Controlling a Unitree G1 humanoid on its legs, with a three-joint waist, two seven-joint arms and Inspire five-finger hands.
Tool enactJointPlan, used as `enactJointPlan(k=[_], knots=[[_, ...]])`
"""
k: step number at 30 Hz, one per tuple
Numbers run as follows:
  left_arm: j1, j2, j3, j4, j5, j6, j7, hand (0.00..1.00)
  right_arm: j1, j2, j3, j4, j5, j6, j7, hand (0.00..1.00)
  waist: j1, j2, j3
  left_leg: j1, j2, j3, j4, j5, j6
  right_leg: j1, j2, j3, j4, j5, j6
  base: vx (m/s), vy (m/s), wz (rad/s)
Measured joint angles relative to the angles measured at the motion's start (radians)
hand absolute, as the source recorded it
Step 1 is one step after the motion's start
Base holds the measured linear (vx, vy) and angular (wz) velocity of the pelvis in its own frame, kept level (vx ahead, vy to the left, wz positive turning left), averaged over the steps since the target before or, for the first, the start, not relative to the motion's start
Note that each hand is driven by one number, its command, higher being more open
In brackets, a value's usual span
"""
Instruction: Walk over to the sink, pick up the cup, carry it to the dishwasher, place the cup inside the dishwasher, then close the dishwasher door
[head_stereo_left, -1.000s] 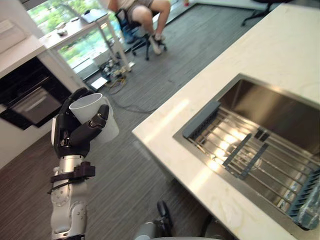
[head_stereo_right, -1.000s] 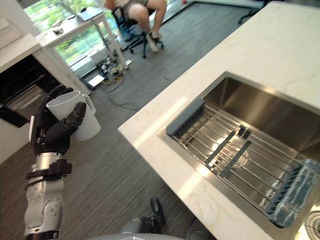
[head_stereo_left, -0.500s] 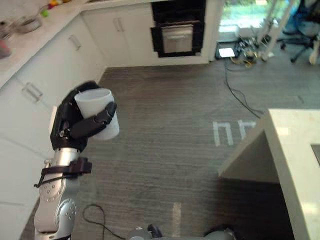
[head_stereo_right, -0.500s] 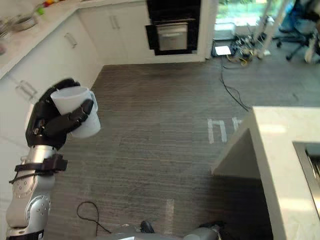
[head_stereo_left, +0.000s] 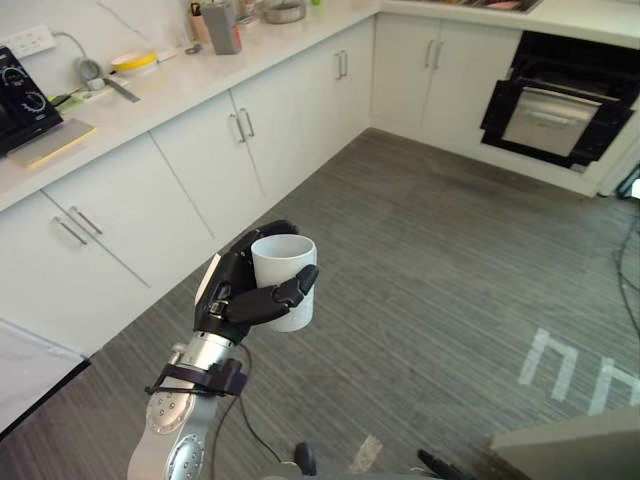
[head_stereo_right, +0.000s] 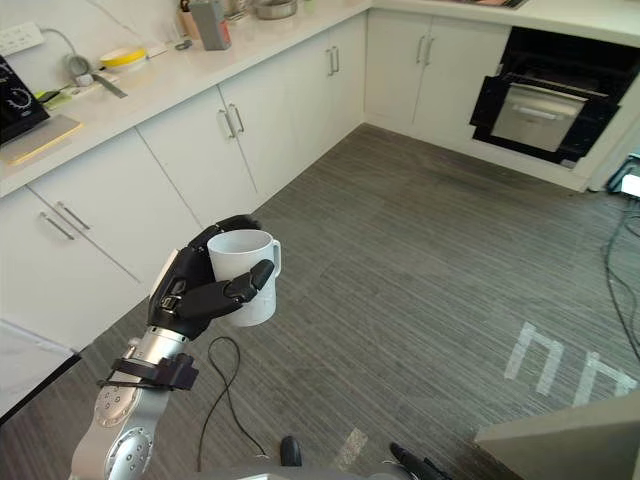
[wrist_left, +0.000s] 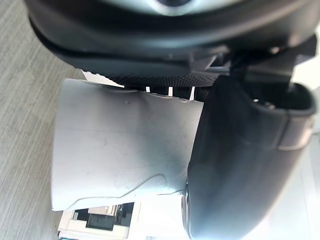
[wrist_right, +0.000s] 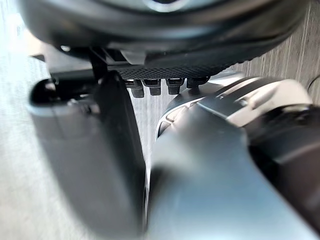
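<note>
One white cylindrical cup sits upright in the dark left hand — fingers wrapped behind it, thumb across its front — held above grey striped floor, near white cabinets.

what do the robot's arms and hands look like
The left hand is black with a white patch on its side, on a silver-grey forearm ringed by a black band at the wrist. The right hand is dark too, with a textured pad.
</note>
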Motion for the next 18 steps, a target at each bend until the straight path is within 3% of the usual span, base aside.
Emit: enactJointPlan(k=[7,11,16,17,18], knots=[[-0.072,0.003,-0.111,0.084,-0.022,-0.022,0.039,0.0,-0.04,0.014,0.001,0.041,0.059,0.006,-0.063,1.0,-0.011,-0.012,-0.002,0.082,0.015,0.079,-0.024,0.004,-0.006,0.072,0.023,0.029,-0.065,0.009,-0.006,0.08,-0.039,-0.17],[-0.092,0.005,-0.109,0.168,-0.017,-0.062,0.091,0.0,-0.048,0.011,0.004,0.04,0.104,0.007,-0.047,1.0,-0.031,-0.015,-0.001,0.114,0.029,0.129,-0.029,0.001,-0.01,0.074,0.039,0.079,-0.082,0.023,-0.014,-0.02,-0.011,-0.47],[-0.106,0.007,-0.101,0.2,0.023,-0.105,0.166,0.0,-0.04,0.012,0.028,0.033,0.103,0.005,-0.003,1.0,-0.054,-0.019,-0.006,0.153,0.061,0.179,-0.029,-0.022,-0.037,0.08,0.075,0.14,-0.112,0.051,-0.026,-0.08,-0.023,-0.37],[-0.126,0.0,-0.075,0.258,0.1,-0.148,0.228,0.0,-0.028,0.021,0.102,0.034,0.1,-0.003,0.007,1.0,-0.058,-0.046,-0.027,0.151,0.089,0.192,-0.035,-0.008,-0.055,0.1,0.117,0.154,-0.196,0.107,-0.036,-0.04,-0.01,-0.09],[-0.126,0.0,-0.075,0.258,0.1,-0.148,0.228,0.0,-0.028,0.021,0.102,0.034,0.1,-0.003,0.007,1.0,-0.058,-0.046,-0.027,0.151,0.089,0.192,-0.035,-0.008,-0.055,0.1,0.117,0.154,-0.196,0.107,-0.036,0.0,0.0,0.0]])
